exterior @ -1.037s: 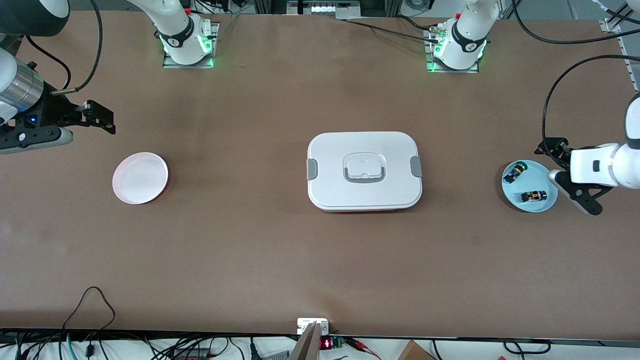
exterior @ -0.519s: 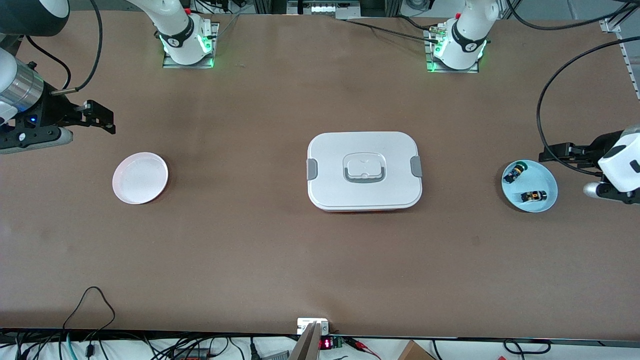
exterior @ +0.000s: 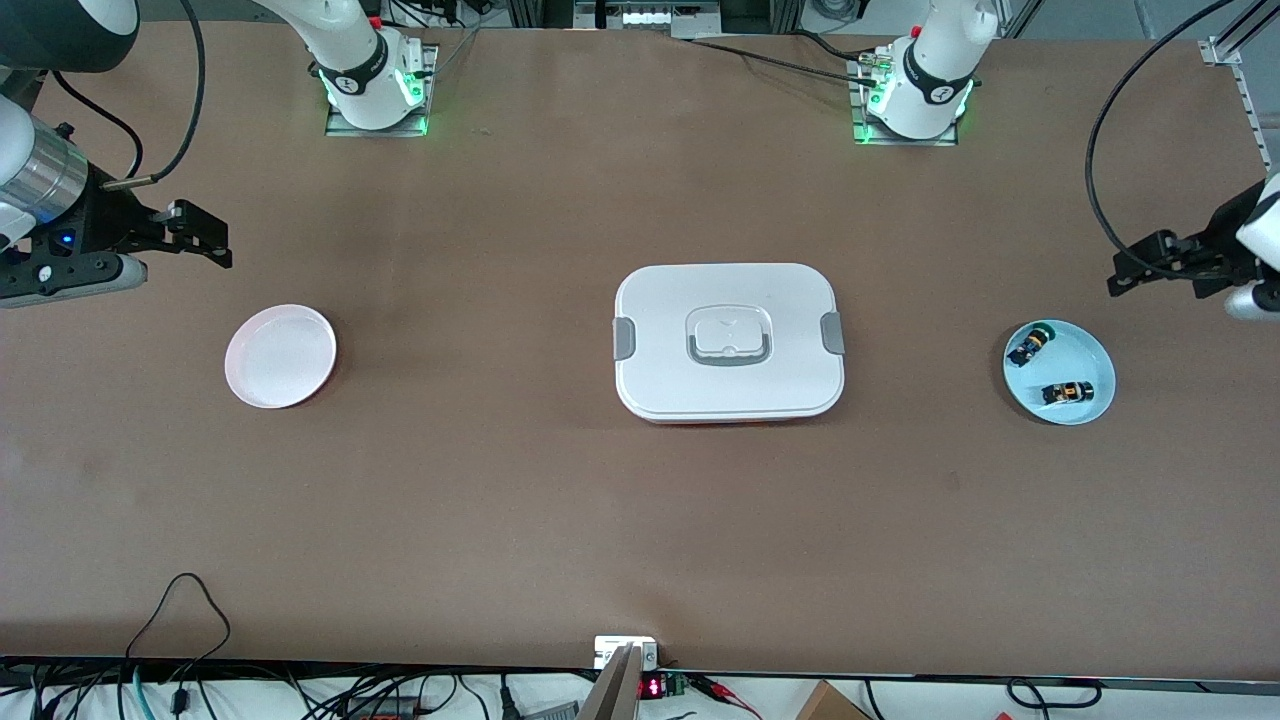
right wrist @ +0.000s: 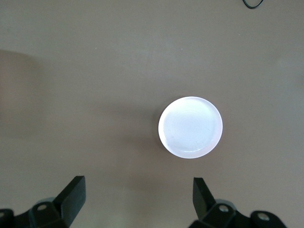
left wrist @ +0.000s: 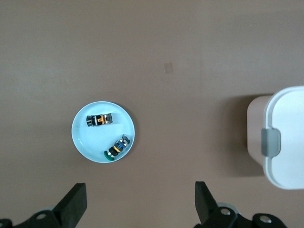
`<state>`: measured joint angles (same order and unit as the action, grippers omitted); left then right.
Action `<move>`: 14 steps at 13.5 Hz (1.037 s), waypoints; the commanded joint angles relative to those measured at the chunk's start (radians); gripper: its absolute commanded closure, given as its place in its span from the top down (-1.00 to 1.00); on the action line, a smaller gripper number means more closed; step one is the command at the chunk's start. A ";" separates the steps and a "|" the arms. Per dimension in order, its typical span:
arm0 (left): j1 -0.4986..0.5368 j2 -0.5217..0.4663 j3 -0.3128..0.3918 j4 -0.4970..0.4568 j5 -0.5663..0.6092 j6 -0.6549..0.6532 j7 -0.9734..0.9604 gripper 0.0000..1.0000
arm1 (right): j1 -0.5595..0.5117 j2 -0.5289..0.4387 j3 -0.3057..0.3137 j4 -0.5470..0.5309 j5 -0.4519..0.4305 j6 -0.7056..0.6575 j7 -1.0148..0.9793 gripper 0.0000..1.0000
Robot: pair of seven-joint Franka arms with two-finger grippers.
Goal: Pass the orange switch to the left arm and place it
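The tabletop (exterior: 640, 520) is a brown, matte surface carrying three groups of items. The box (exterior: 729, 342) sits at its centre and serves as the landmark: a white rounded-rectangular lidded container with grey latches on both short sides and a grey handle recess in the lid.

Toward the left arm's end of the tabletop from the box lies a pale blue dish (exterior: 1090, 352). Toward the right arm's end from the box, well apart, lies an empty pinkish-white dish (exterior: 280, 355).

The left pincer (exterior: 1150, 268) hangs in the air over bare tabletop just beside the blue dish, toward the left arm's end from the box; its fingers are spread wide with nothing between them. The right pincer (exterior: 205, 240) hangs over bare tabletop near the pinkish-white dish, fingers likewise spread and empty.

The orange switch (exterior: 1066, 392) lies on its side in the blue dish, apart from the box. It is a small black cylindrical body with an orange band and a metallic end. A second switch (exterior: 1030, 346), black with a green cap and a blue part, lies in the same dish, farther from the front camera than the orange switch.
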<state>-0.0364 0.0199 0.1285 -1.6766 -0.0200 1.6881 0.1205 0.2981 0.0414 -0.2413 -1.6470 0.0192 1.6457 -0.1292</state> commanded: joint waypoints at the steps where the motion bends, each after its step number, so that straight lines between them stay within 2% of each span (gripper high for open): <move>1: 0.009 -0.017 0.008 -0.031 -0.011 0.025 0.042 1.00 | 0.003 0.005 -0.004 0.019 0.022 -0.021 0.008 1.00; 11: 0.010 -0.008 0.008 -0.003 -0.009 -0.016 0.042 1.00 | 0.004 0.002 -0.004 0.019 0.022 -0.023 0.006 1.00; 14: 0.010 0.028 0.008 0.029 -0.008 -0.039 0.039 1.00 | 0.004 0.002 -0.004 0.018 0.022 -0.023 0.006 1.00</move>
<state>-0.0287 0.0208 0.1324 -1.6872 -0.0200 1.6841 0.1421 0.2982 0.0414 -0.2413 -1.6469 0.0261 1.6439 -0.1292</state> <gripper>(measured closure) 0.000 0.000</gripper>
